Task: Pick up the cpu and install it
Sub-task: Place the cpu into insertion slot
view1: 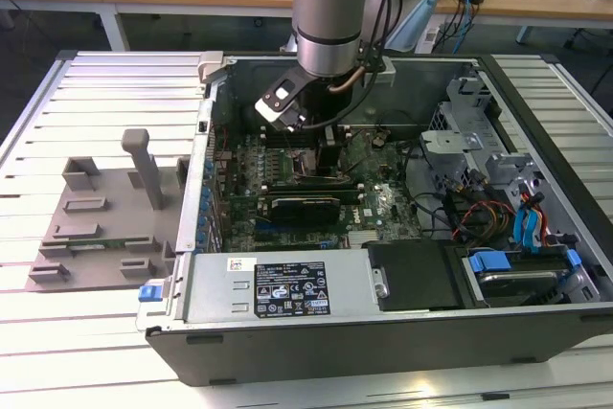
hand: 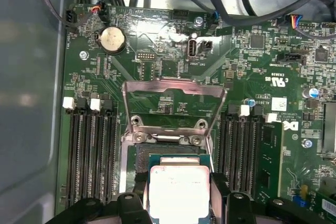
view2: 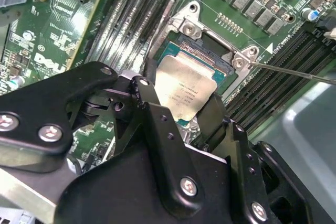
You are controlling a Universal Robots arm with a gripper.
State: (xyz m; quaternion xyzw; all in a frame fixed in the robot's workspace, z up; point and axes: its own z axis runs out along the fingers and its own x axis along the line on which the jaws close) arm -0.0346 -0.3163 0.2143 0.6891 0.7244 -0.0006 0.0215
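We see the arm [view1: 330, 7] reaching straight down from above into the open computer case [view1: 431, 342], which lies on its side on the slatted surface [view1: 105, 93]. Its wrist is vertical and the gripper [view1: 319, 152] is low over the motherboard [hand: 252, 77].

In both wrist views the gripper [view2: 181, 100] [hand: 179, 195] is about half open around the cpu [view2: 185, 90] [hand: 179, 190]. Its black fingers [view2: 149, 98] press on two opposite edges of the chip, whose silvery top plate faces up.

The cpu sits directly over the socket [hand: 157, 157], covering most of it, and a strip of the dark socket interior is exposed on one side. We cannot tell whether the chip already rests in the socket or hangs just above it.

The socket's metal load plate [hand: 173, 84] stands swung open, hinged at the edge of the socket away from the gripper. Rows of memory slots [hand: 89, 150] run on both sides of the socket.
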